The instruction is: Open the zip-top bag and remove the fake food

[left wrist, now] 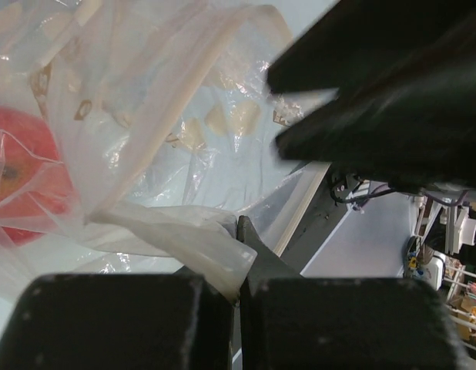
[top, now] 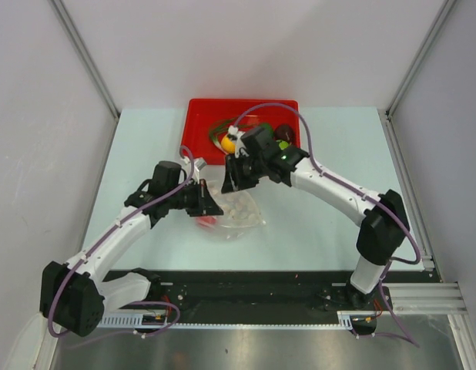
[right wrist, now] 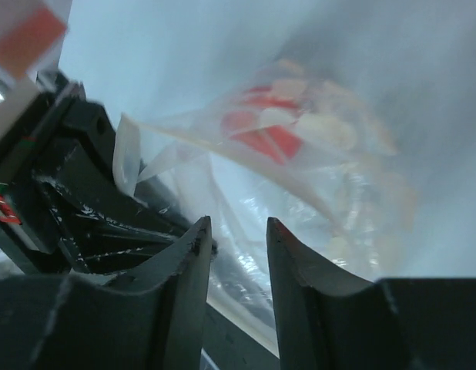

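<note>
Crowding the desk's [top: 338,223] middle, both arms cover much of the zip-top bag [top: 238,217]. From above only its crinkly near half shows, w/ a red piece of fake food [top: 208,222] inside. Pale bits in the bag are too blurred to name. The red tray [top: 201,116] sits at the desk's far edge, approx. centre. The right arm [top: 338,193] cuts off part of its contents: a yellow ball [top: 228,143] and a maroon piece [top: 284,132] show, the green stuff is unclear. The bag lies well apart from the desk's left and right edges, nearer the tray. Left fingers [left wrist: 250,270] are pressed together, pinching the bag's whitish zip strip [left wrist: 192,247]. Right fingers [right wrist: 199,247] stand part spread w/ a narrow gap betw. them, just over the bag's far side; whether film sits in the gap can't be told.
</note>
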Motion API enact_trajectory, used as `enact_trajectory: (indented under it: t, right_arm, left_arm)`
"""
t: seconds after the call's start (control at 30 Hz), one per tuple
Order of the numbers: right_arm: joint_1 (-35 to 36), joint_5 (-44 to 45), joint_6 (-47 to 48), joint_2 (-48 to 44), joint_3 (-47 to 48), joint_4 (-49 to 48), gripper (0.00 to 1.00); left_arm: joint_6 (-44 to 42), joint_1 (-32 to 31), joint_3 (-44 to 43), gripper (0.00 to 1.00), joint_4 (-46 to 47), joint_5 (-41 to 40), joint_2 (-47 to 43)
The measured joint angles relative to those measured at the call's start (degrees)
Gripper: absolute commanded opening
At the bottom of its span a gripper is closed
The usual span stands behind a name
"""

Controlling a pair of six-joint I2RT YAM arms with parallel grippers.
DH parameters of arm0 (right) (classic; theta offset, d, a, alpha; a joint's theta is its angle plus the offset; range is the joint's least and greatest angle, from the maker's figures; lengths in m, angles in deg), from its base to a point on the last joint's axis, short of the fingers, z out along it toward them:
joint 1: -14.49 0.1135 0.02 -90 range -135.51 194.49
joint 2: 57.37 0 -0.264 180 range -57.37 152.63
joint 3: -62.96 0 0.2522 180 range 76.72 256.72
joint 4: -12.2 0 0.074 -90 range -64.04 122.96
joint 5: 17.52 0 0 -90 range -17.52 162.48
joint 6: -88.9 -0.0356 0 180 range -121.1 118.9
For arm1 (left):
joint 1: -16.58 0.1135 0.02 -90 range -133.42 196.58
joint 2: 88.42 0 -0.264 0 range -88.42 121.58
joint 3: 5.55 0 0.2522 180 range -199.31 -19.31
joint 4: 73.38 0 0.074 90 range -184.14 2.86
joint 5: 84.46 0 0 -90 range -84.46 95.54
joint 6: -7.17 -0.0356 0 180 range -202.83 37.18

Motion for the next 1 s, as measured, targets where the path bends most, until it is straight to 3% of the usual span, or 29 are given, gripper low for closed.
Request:
enact_trajectory:
  t: [0.13, 0.5, 0.6, 0.63, 0.7, 0.9, 0.97, 1.0]
  right_arm:
    - [2.82, -2.86, -2.43, 2.43, -2.54, -1.88, 0.33]
    - [2.21, -7.87, -6.19, 12.07, -3.15, -7.08, 0.30]
    - [2.10, -8.44, -6.49, 13.05, -3.15, -7.69, 0.30]
    - [2.10, -8.44, -6.62, 13.22, -3.15, -7.72, 0.30]
    - [2.10, -8.41, -6.60, 13.55, -3.15, -7.72, 0.30]
    - [2.10, -8.66, -6.32, 14.86, -3.15, -7.67, 0.32]
    - [2.10, -8.74, -5.95, 15.28, -3.17, -7.65, 0.33]
    - [2.10, -8.76, -5.77, 15.41, -3.17, -7.67, 0.33]
  left_arm:
    - [0.42, -0.28, -0.02, 0.00, 0.96, 0.68, 0.22]
    - [2.19, -1.42, 0.57, 0.00, 5.62, 1.42, 1.16]
    - [3.10, -1.64, 1.22, 0.18, 6.86, 1.29, 1.60]
    - [3.41, -1.70, 1.29, 0.36, 7.06, 1.22, 1.62]
    - [3.65, -1.90, 1.29, 0.54, 7.34, 0.90, 1.55]
    - [5.03, -1.99, 0.68, 0.63, 1.51, -6.93, -4.55]
    - [5.46, -1.99, -0.63, 0.62, -2.34, -11.65, -8.63]
    - [5.86, -1.99, -1.38, 0.56, -4.09, -14.10, -10.80]
